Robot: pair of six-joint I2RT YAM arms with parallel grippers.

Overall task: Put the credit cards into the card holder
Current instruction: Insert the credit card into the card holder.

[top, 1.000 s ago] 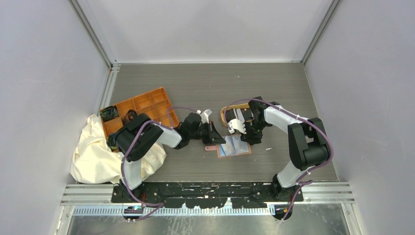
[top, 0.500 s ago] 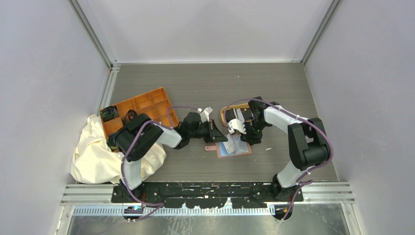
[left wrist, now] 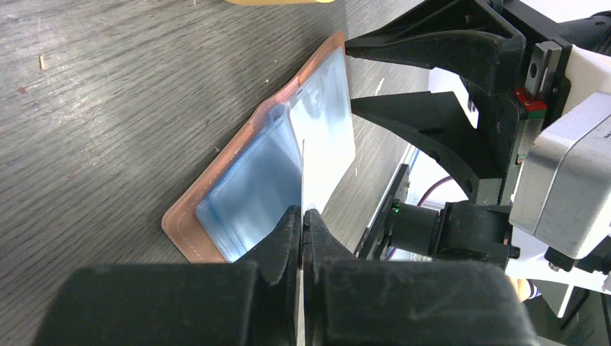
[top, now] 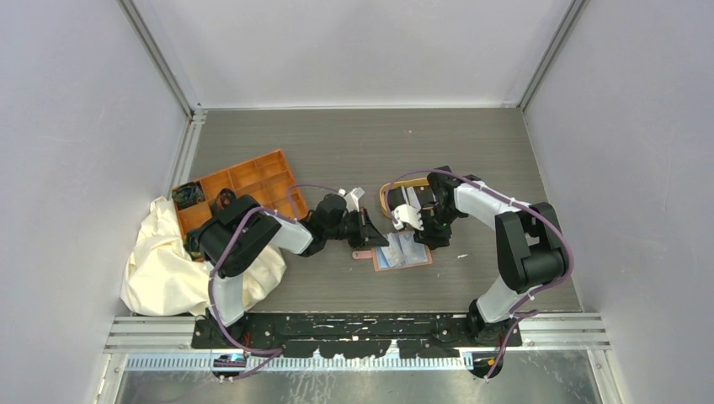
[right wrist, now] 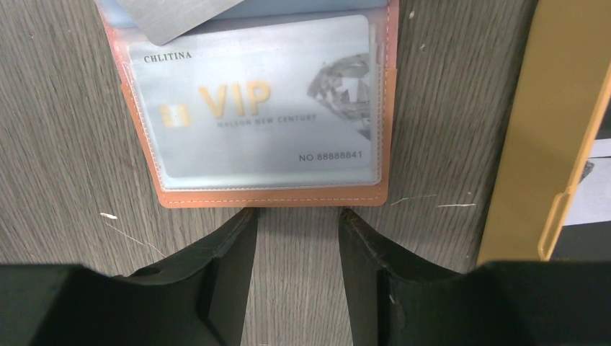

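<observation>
Credit card (left wrist: 303,169), seen edge-on as a thin pale line, was pinched between the closed fingers of the left gripper (left wrist: 302,216), with its leading edge pointing at the bluish pockets of the card holder (left wrist: 245,184). The card holder lay open on the tabletop (left wrist: 108,101), just ahead of that gripper. At its far edge the right gripper (right wrist: 295,220) stood with its fingers spread and held nothing. The tips sat at or just beside the pinkish-brown rim, and whether they pressed on it could not be told. One clear pocket already held a VIP card (right wrist: 259,108). A tan-rimmed tray (right wrist: 547,137) sat near the card holder.

The likeliest failure seemed to be the card riding over a pocket mouth instead of into it, or buckling the soft plastic flap. The card holder looked light and unclamped, so a push might slide it toward the right gripper. Pinched at one end only, the card could also pivot.

The pocket mouth was hidden behind the raised flap, and the card's tip could not be made out against it. The right wrist view cut off the card holder's upper part, showing only a grey corner (right wrist: 173,13), probably the same card. The tray's contents were partly screened by the arms.
</observation>
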